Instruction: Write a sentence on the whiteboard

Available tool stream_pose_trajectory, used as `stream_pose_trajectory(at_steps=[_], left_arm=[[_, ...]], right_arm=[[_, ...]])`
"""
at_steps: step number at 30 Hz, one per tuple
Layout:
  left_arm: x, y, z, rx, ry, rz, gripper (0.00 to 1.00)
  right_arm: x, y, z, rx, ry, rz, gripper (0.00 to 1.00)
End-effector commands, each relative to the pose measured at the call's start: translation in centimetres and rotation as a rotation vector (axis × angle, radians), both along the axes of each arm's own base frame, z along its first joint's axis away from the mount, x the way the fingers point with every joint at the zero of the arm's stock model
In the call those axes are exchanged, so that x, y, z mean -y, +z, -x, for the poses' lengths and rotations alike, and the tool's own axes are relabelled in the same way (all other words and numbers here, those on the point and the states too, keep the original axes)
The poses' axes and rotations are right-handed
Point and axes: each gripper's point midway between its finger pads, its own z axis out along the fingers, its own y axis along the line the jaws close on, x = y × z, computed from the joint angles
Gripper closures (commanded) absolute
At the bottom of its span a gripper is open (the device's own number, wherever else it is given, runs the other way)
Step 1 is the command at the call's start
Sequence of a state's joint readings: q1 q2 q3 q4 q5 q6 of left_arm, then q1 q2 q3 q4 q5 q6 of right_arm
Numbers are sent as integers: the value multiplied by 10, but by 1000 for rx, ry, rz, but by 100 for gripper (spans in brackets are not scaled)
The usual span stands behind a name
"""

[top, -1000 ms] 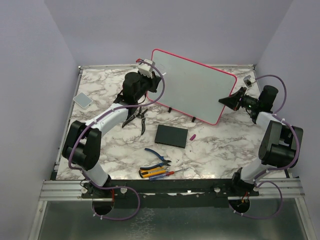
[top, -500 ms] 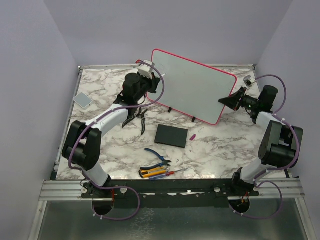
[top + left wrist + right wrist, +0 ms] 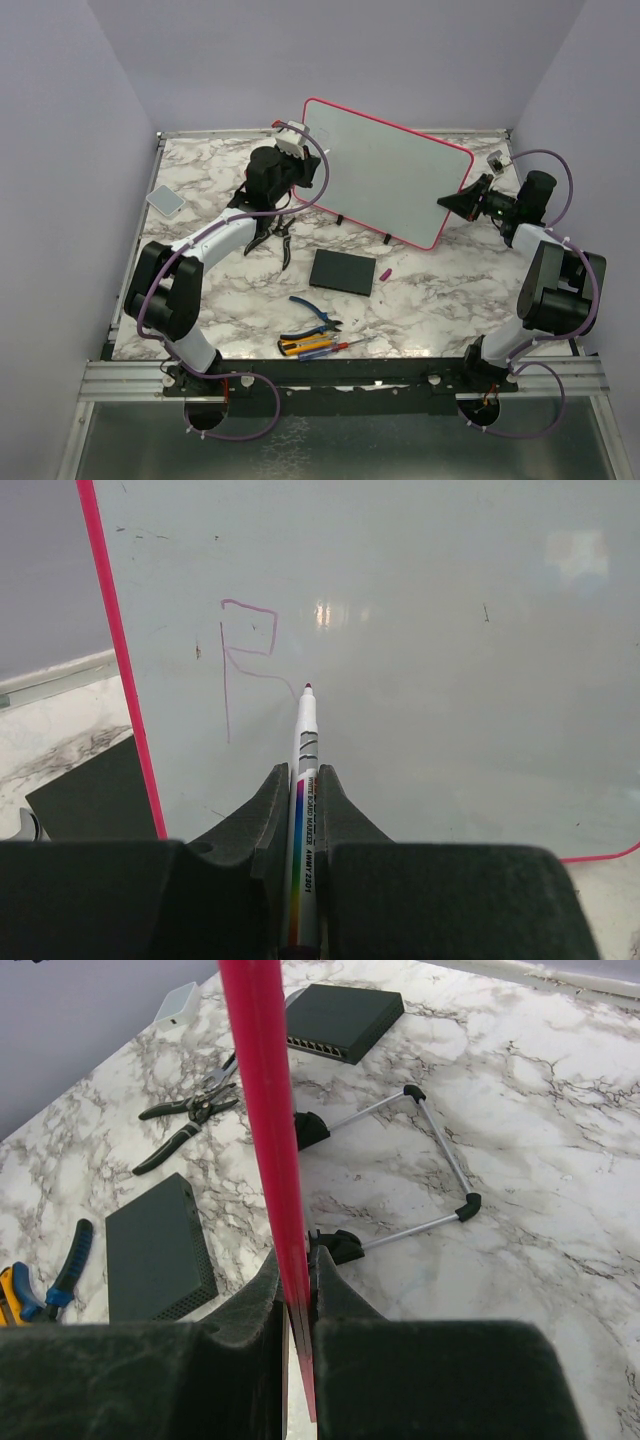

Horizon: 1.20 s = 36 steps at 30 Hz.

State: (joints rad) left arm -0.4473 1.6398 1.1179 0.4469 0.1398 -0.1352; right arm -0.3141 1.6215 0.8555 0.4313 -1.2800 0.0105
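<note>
A white marble-patterned tabletop point(image 3: 430, 300) carries a large pale whiteboard point(image 3: 385, 170) with a rounded pink-red frame, standing propped at the far middle. The right claw point(image 3: 295, 1260) is clenched on the frame's right edge. The left claw point(image 3: 300, 772) grips a slim white marker pen point(image 3: 304, 735), its tip at the board's left part, meeting the sentence point(image 3: 245, 640): faint pink strokes, one letter-like shape.

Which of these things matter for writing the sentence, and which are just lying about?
In use: whiteboard, clamped at its edge by the right gripper; marker in the left gripper; pink lettering begun.
Lying about: black box, black-handled pliers, blue-handled pliers, screwdriver, grey pad, pink cap.
</note>
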Motion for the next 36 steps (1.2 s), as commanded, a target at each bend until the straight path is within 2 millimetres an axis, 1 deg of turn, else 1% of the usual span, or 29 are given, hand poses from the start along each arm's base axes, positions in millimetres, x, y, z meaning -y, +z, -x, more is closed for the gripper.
stream_pose_trajectory(at_steps=[1,11,22,32,36], left_arm=[[3,12,-5,22,8,19,100],[6,10,-15,21,19,15,100],[11,-2,-20,-2,8,12,100],[19,12,-16,24,-41,38,100],[20,10,-14,23,-53,36,100]], right_arm=[[8,-29,-8,-85,-93,18,100],[8,-29,-7,-84,-92,17,99],[8,-29,-7,-85,-93,18,100],[9,-29,-8,-87,-96,18,99],[9,-29,-7,-87,-94,17,99]])
